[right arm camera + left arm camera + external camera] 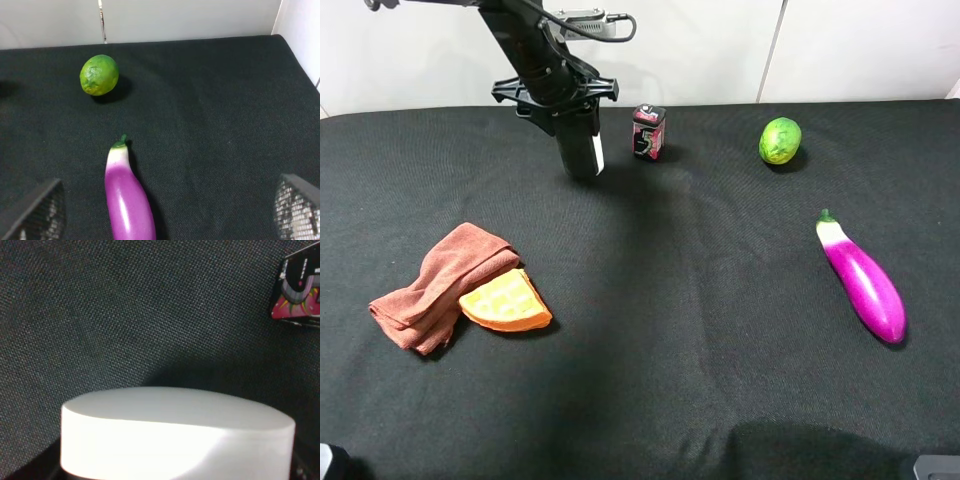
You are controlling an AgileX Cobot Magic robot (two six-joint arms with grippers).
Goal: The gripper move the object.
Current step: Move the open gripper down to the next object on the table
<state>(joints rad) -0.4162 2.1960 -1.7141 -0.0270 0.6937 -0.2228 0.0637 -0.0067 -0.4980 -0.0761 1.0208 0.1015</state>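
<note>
My left gripper point(572, 120) reaches down at the back of the table and is shut on the eraser point(586, 148). The eraser hangs on end, black felt with a white edge showing. Its lower end is close to the black cloth; I cannot tell whether it touches. In the left wrist view the eraser's white base point(175, 435) fills the lower part and the fingers are hidden. My right gripper point(165, 215) is open and empty, well above the front right of the table, with its fingertips point(35, 212) wide apart either side of the purple eggplant.
A small red-black tin point(648, 131) stands just right of the eraser and also shows in the left wrist view point(297, 290). A green lime point(780, 140) and a purple eggplant point(863, 280) lie at right. A brown cloth point(440, 285) and an orange waffle point(506, 302) lie at left.
</note>
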